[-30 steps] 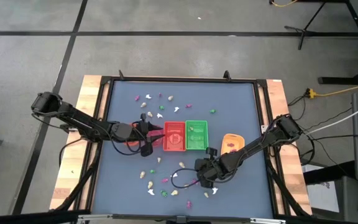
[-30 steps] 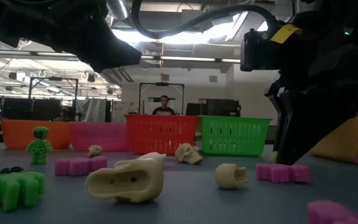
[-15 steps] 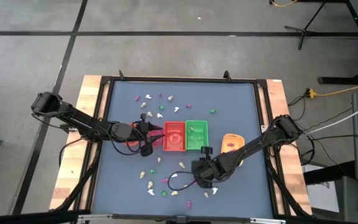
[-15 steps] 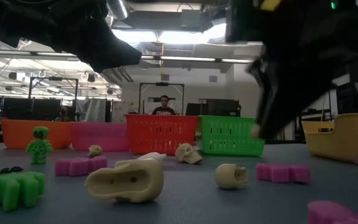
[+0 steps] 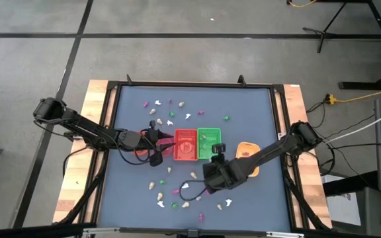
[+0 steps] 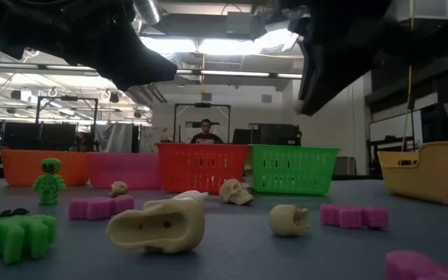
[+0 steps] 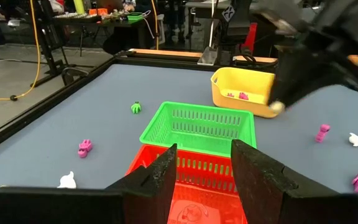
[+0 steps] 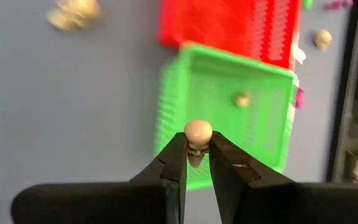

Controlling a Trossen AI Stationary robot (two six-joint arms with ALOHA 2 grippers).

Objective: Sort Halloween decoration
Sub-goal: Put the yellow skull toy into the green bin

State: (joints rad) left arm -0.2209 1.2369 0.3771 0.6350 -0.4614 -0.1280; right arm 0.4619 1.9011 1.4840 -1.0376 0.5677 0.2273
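While pinched in the right end effector (image 8: 196, 163), cream skull (image 8: 197, 135) upright, crown outward, near green basket (image 8: 266, 118).

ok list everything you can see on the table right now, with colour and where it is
red basket: one, table centre
green basket: one, beside the red one; a cream piece inside
yellow tray: one, toward the right arm's side
orange basket, pink basket: one each, in the low view
trinkets: many, pink, green, white, cream, scattered on the blue mat
cream skull: one, in the right gripper
person: one, background
left gripper: part open, over the pink basket
right gripper: shut on the skull, near the green basket
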